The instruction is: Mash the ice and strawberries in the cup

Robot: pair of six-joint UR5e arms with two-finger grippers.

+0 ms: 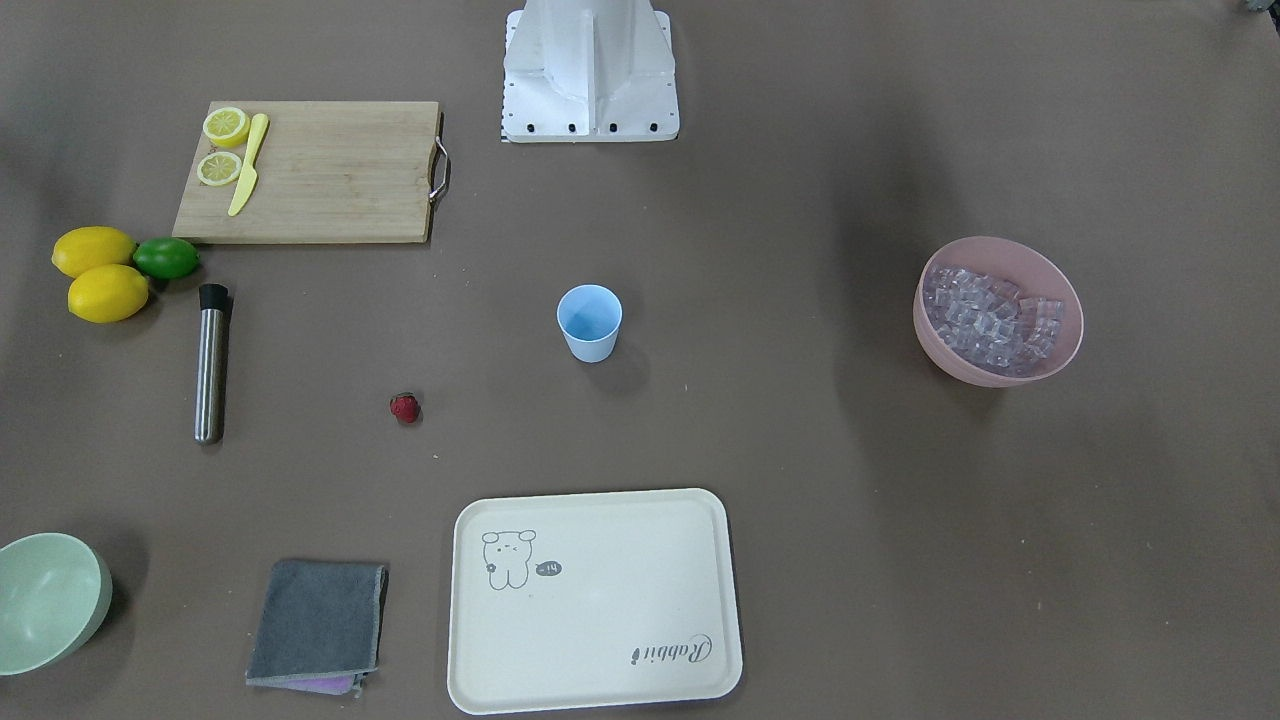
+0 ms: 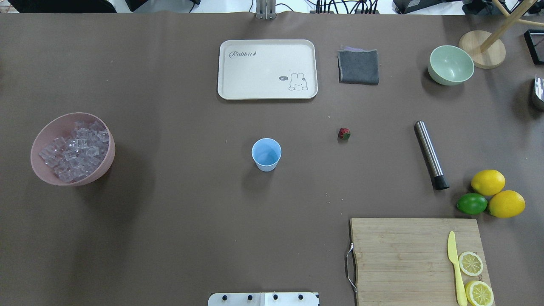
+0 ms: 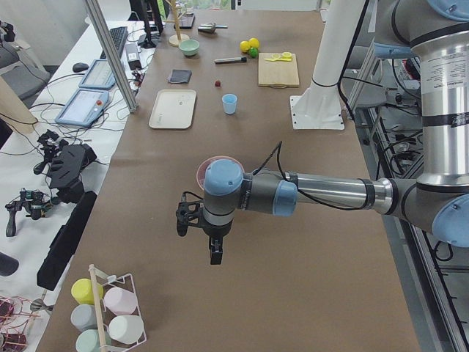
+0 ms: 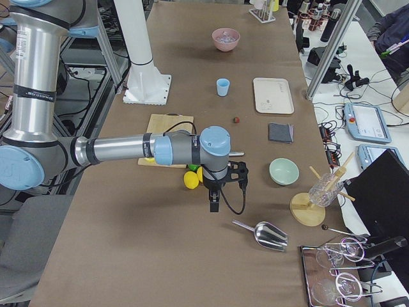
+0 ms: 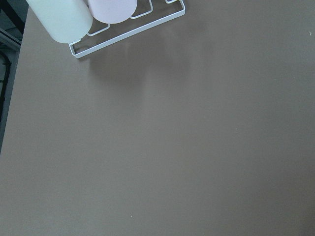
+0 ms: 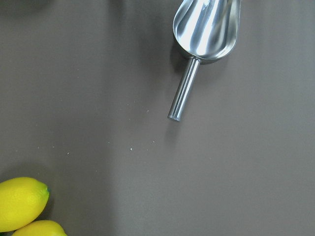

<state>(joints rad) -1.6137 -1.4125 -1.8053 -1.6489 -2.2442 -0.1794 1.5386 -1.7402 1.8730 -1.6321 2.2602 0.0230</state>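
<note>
The light-blue cup (image 2: 266, 154) stands upright mid-table, and its inside (image 1: 589, 315) looks empty. A small red strawberry (image 2: 344, 134) lies on the table to the cup's right in the overhead view. Ice (image 2: 74, 148) fills the pink bowl (image 2: 42, 170) at the far left. Neither gripper is over the central table. My left gripper (image 3: 213, 253) hangs over the table end beyond the pink bowl. My right gripper (image 4: 213, 203) hangs past the lemons near a metal scoop (image 6: 206, 24). Both show only in the side views, so I cannot tell whether they are open or shut.
A steel muddler (image 2: 430, 154) lies right of the strawberry. Two lemons (image 2: 497, 193) and a lime (image 2: 471, 203) sit by a cutting board (image 2: 403, 255) with a yellow knife and lemon halves. A cream tray (image 2: 267, 70), grey cloth (image 2: 359, 66) and green bowl (image 2: 450, 65) line the far edge.
</note>
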